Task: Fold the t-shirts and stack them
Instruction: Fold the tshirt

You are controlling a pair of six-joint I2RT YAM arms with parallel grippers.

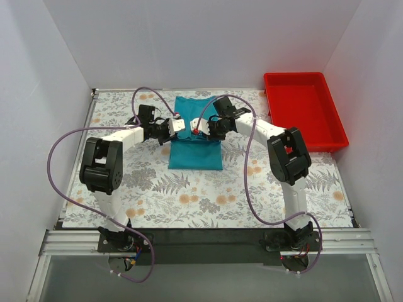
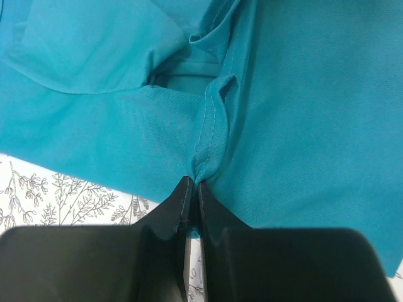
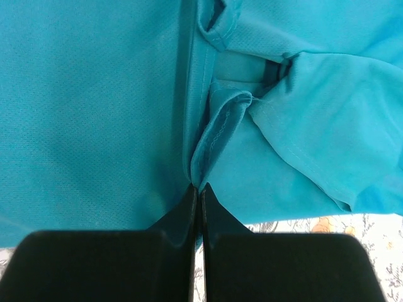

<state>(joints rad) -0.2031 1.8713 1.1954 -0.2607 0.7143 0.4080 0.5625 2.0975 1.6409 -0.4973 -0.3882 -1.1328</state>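
T-shirt (image 1: 195, 153) of plain teal, folded to a narrow oblong on the flowered table (image 1: 189, 201), toward the far middle, well apart from the red tray (image 1: 305, 110) at the far right. Long axis running near to far, away from the arm bases; near end a straight, flat edge, far end looser and rumpled. Collar end impossible to tell. Left gripper (image 2: 192, 184) pressed together on a raised ridge of stitched hem, pinching the cloth at the very fingertips; right gripper (image 3: 199, 189) likewise closed tight on a stitched fold of the same shirt. Seen from above, both meeting over the far half of the cloth, tips nearly facing, one from each side. Part of the shirt covered there by the two wrists. In the wrist views, fabric filling most of the picture, its edges cut off, a strip of table print low down; a sleeve-like flap beside each pinch, the overlapping layers beneath hard to sort out. Dark band deep in the folds in the right wrist view, too small to name.
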